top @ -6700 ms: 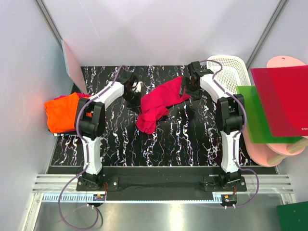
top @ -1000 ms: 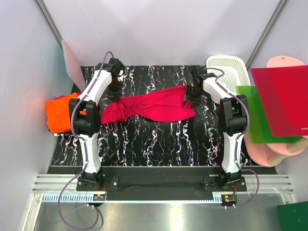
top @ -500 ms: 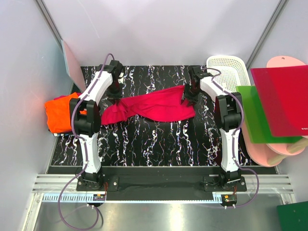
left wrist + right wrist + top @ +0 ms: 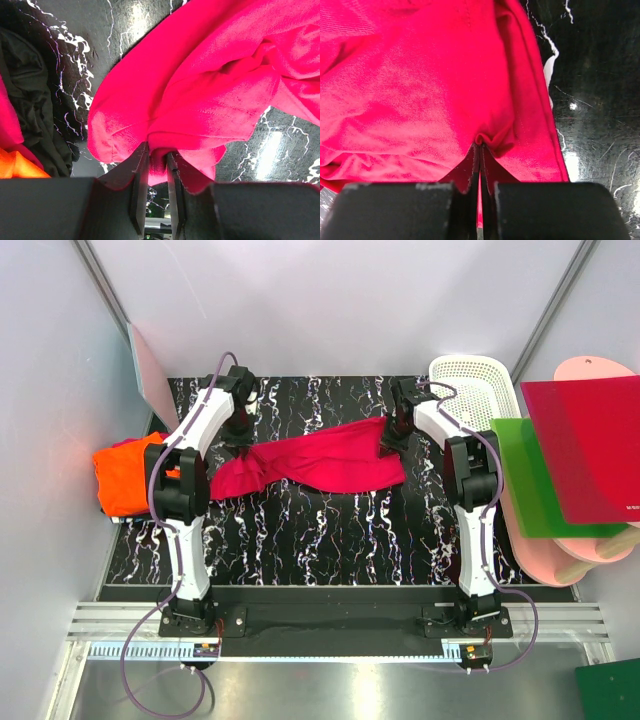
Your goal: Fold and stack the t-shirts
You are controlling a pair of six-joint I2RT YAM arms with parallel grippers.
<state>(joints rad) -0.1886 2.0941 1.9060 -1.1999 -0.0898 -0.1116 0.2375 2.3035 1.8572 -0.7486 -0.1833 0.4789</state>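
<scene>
Noted crimson-pink t-shirt [image 4: 325, 460] lying as a wrinkled band on the marbled tabletop [image 4: 330, 540], strung from left claw [image 4: 156, 155] to right claw [image 4: 480, 148]. Found left claw pinched narrow on a bunched fold at one end, right claw clamped tight on cloth near the hem at the other. Logged orange t-shirt [image 4: 125, 475] heaped on the outer side of left claw, apart from it, at the tabletop's edge.

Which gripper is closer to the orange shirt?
Left. The left gripper pinches the near end of the red t-shirt, a short way from the orange t-shirt. The right gripper pinches the red t-shirt's opposite end, much farther away.
</scene>
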